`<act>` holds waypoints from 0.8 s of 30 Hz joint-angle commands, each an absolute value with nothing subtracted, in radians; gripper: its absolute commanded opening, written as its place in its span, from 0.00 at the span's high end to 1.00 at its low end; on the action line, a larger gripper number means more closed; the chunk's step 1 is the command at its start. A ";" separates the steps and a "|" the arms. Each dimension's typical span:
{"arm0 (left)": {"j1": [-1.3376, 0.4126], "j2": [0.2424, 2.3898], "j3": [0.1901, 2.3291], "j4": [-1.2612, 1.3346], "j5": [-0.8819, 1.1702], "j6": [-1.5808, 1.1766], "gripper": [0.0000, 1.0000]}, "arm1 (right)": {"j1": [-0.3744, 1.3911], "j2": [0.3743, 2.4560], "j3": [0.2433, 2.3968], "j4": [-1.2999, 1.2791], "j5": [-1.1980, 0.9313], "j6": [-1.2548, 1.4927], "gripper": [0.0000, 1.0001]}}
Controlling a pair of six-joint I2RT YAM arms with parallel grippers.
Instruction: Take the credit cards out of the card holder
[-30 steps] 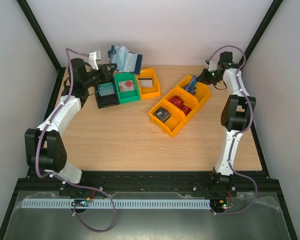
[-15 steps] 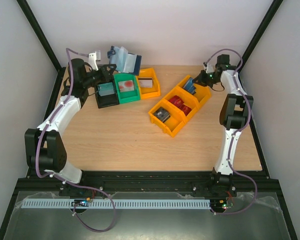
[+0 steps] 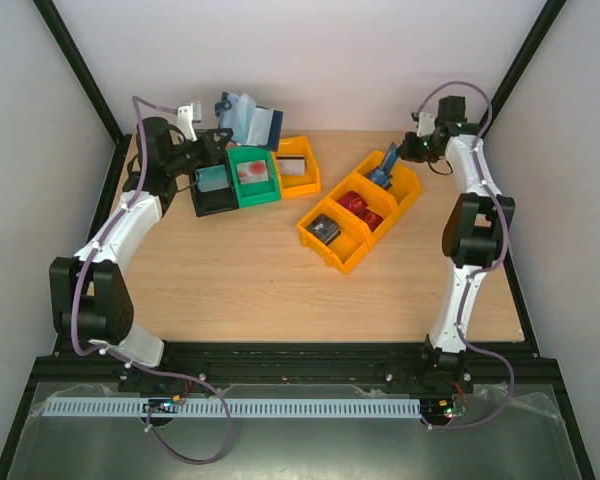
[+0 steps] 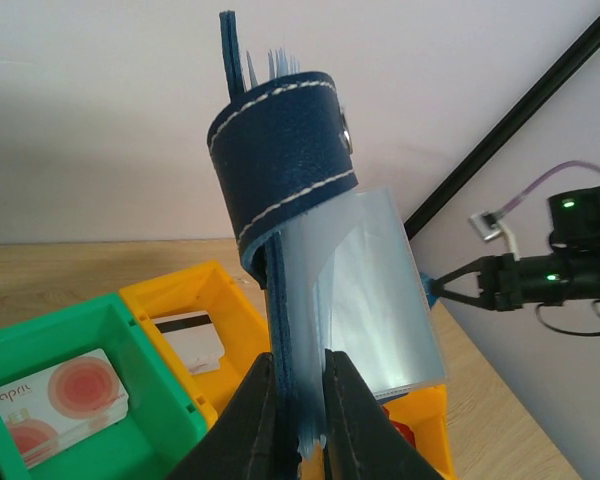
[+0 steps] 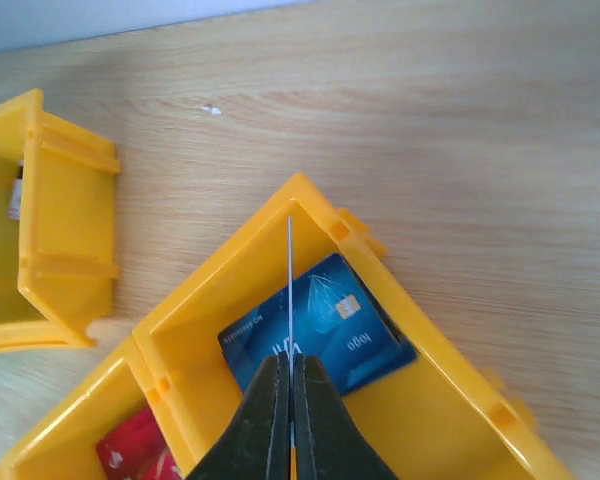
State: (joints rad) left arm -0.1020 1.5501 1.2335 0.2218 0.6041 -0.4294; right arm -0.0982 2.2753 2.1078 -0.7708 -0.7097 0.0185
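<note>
My left gripper (image 4: 298, 365) is shut on the lower edge of the card holder (image 4: 280, 140) and holds it upright in the air at the back left. The holder is navy with white stitching, and a clear sleeve (image 4: 380, 290) hangs open from it. From above, the card holder (image 3: 248, 118) is over the left bins. My right gripper (image 5: 291, 362) is shut on a credit card (image 5: 290, 260), seen edge-on as a thin line. It hangs over the far yellow bin (image 5: 310, 195), where a blue card (image 5: 350, 325) lies flat. In the top view this gripper (image 3: 398, 154) holds the blue card (image 3: 389, 158) tilted upward.
Under the holder stand a black bin (image 3: 214, 203) with a teal card, a green bin (image 3: 252, 190) with a red-and-white card, and a yellow bin (image 3: 298, 182) with a white card. On the right, the joined yellow bins (image 3: 345, 250) hold a red card (image 3: 360, 208) and a dark card (image 3: 325, 228).
My right gripper has shifted slightly over the far yellow bin, and the card in it now stands more upright. The left arm and the card holder have not moved.
</note>
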 commanded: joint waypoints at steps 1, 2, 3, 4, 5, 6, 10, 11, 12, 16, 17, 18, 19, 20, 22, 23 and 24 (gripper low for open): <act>-0.107 1.523 1.235 0.278 0.608 -0.425 0.98 | -0.008 2.055 1.998 -0.698 -0.379 -0.198 0.98; -0.108 1.522 1.231 0.283 0.608 -0.427 0.98 | 0.018 2.026 1.946 -0.673 -0.311 -0.245 0.98; -0.108 1.521 1.229 0.286 0.609 -0.429 0.98 | 0.046 1.997 1.896 -0.641 -0.239 -0.290 0.98; -0.108 1.520 1.227 0.288 0.608 -0.430 0.98 | 0.068 1.975 1.843 -0.601 -0.181 -0.331 0.98; -0.107 1.518 1.226 0.288 0.609 -0.430 0.98 | 0.086 1.950 1.784 -0.557 -0.141 -0.374 0.98; -0.107 1.515 1.223 0.289 0.609 -0.429 0.98 | 0.099 1.931 1.753 -0.504 -0.111 -0.416 0.98; -0.107 1.505 1.210 0.290 0.611 -0.426 0.98 | 0.127 1.865 1.595 -0.291 -0.052 -0.603 0.99; -0.107 1.502 1.206 0.292 0.610 -0.425 0.98 | 0.131 1.853 1.544 -0.236 -0.050 -0.655 0.98; -0.107 1.499 1.201 0.293 0.609 -0.425 0.98 | 0.132 1.838 1.496 -0.178 -0.048 -0.701 0.98; -0.107 1.485 1.190 0.289 0.602 -0.421 0.98 | 0.169 1.750 1.292 0.095 0.011 -0.913 0.98; -0.107 1.482 1.188 0.287 0.599 -0.417 0.98 | 0.178 1.719 1.229 0.169 0.022 -0.956 0.98; -0.107 1.480 1.187 0.283 0.596 -0.413 0.98 | 0.186 1.682 1.161 0.241 0.025 -1.014 0.98; -0.108 1.478 1.187 0.278 0.593 -0.409 0.98 | 0.200 1.646 1.082 0.336 0.040 -1.077 0.98; -0.109 1.477 1.187 0.273 0.590 -0.405 0.98 | 0.214 1.610 1.002 0.441 0.066 -1.145 0.98; -0.110 1.476 1.186 0.270 0.585 -0.397 0.98 | 0.257 1.578 0.851 0.687 0.192 -1.310 0.99; -0.110 1.475 1.184 0.272 0.582 -0.396 0.98 | 0.280 1.581 0.826 0.752 0.283 -1.360 0.98; -0.110 1.473 1.179 0.276 0.582 -0.395 0.98 | 0.298 1.587 0.812 0.839 0.371 -1.385 0.98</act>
State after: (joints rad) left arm -0.1040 1.5070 1.1919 0.2401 0.5919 -0.4221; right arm 0.2291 1.6241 0.9180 0.3218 0.0719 -1.0779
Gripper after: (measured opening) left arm 0.077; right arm 0.017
